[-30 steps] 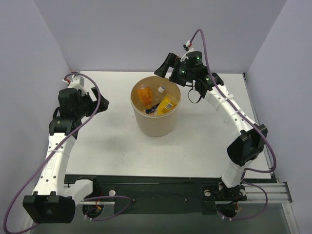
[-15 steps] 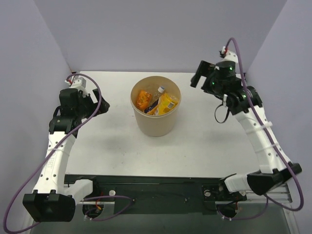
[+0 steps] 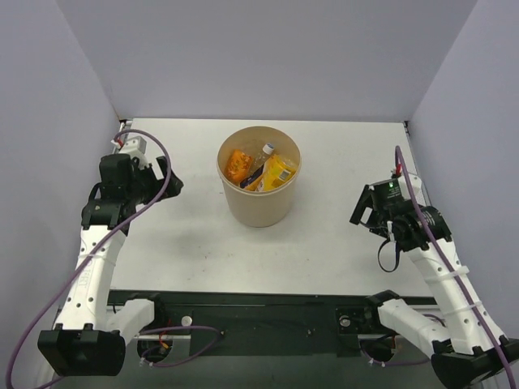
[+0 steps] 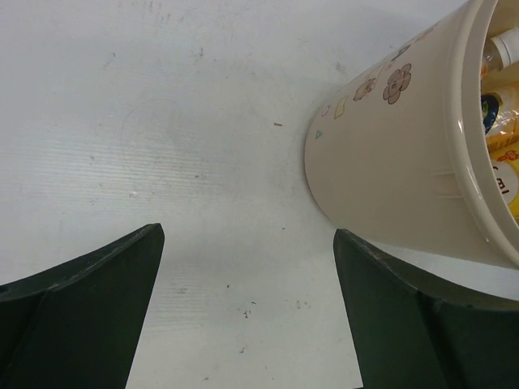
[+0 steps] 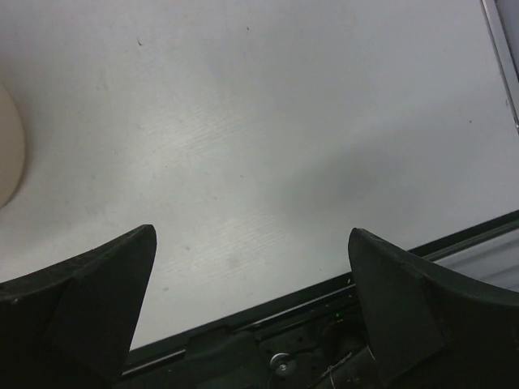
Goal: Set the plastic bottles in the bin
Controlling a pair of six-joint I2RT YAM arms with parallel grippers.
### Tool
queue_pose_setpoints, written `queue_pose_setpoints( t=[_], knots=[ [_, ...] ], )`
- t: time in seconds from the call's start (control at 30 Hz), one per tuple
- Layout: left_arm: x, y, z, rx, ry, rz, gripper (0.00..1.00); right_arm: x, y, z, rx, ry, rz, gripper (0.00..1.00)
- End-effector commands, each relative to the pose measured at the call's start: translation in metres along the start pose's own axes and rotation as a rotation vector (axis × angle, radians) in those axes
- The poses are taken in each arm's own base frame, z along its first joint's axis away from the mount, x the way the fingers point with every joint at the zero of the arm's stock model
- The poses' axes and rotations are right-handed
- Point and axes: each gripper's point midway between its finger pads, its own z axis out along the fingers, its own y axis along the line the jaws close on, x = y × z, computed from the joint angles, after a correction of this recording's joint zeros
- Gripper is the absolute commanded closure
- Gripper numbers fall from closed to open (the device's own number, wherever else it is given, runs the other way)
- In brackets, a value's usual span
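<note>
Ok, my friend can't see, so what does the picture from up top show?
A round tan bin stands in the middle of a white table with plastic bottles inside it. The left gripper and right gripper hang off to either side, both open and empty.

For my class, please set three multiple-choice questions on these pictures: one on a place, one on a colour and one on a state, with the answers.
1. Where do the small plastic bottles lie relative to the round beige plastic bin?
A. beside it
B. inside it
C. behind it

2. What colour is the short squat bottle at the left of the group?
A. orange
B. green
C. purple

3. How does the right gripper stand?
A. shut on a bottle
B. shut on nothing
C. open and empty

Answers:
1 B, the top view shows them below the rim.
2 A, it shows orange in the top view.
3 C, its wrist view shows the jaws wide apart with nothing between them.
</note>
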Motion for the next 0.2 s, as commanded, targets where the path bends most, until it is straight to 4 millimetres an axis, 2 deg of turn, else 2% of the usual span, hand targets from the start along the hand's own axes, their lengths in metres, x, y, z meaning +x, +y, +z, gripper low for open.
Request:
queue_pose_setpoints(
  t=[0.0,0.17],
  knots=[
    [0.0011,-0.0057,-0.0113,0.038,-0.032,0.035,0.03,0.0188,-0.0136,0.0043,0.061,0.045,0.018,0.0],
    [0.0057,-0.0075,-0.0112,0.051,-0.021,0.019,0.03,0.0123,-0.0188,0.0042,0.092,0.019,-0.003,0.0]
  ],
)
